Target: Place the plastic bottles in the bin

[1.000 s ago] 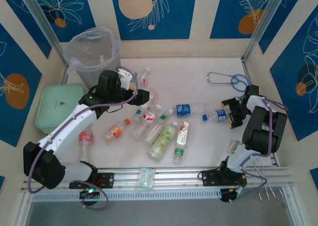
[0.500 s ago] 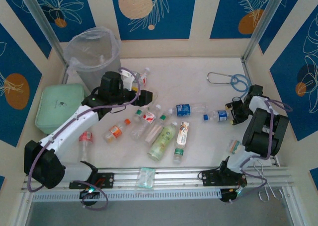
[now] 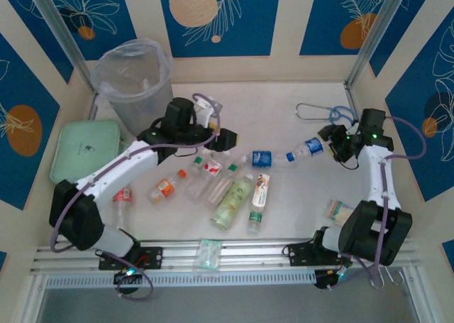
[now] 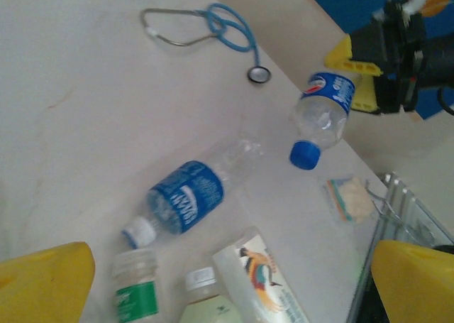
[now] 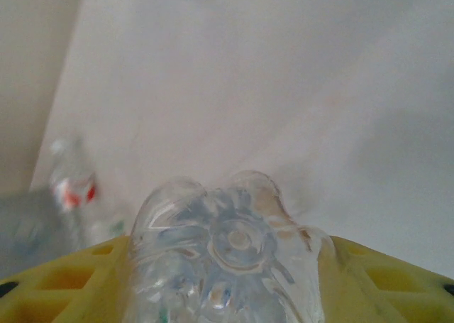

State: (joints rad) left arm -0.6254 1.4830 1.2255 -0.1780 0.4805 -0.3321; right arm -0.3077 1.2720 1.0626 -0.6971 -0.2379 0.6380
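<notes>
My right gripper (image 3: 332,140) is shut on the base end of a clear plastic bottle with a blue label and blue cap (image 3: 305,150). The bottle slants cap-down toward the table's middle (image 4: 323,113). In the right wrist view its ribbed bottom (image 5: 234,245) sits between my yellow fingers (image 5: 64,280). My left gripper (image 3: 225,140) hangs open over the heap of bottles, nothing between its fingers (image 4: 42,284). Below it lie a blue-labelled bottle (image 4: 186,196), a pale green one (image 3: 230,202) and several more. The bin (image 3: 135,74) stands at the back left.
A mint-green lidded box (image 3: 81,149) sits left of the left arm. A stethoscope (image 3: 323,112) lies at the back right. Flat packets lie by the right arm's base (image 3: 335,209) and on the front rail (image 3: 209,253).
My right gripper has closed on the blue-capped bottle, lifted it and swung it toward the back. My left arm has moved right, over the bottles.
</notes>
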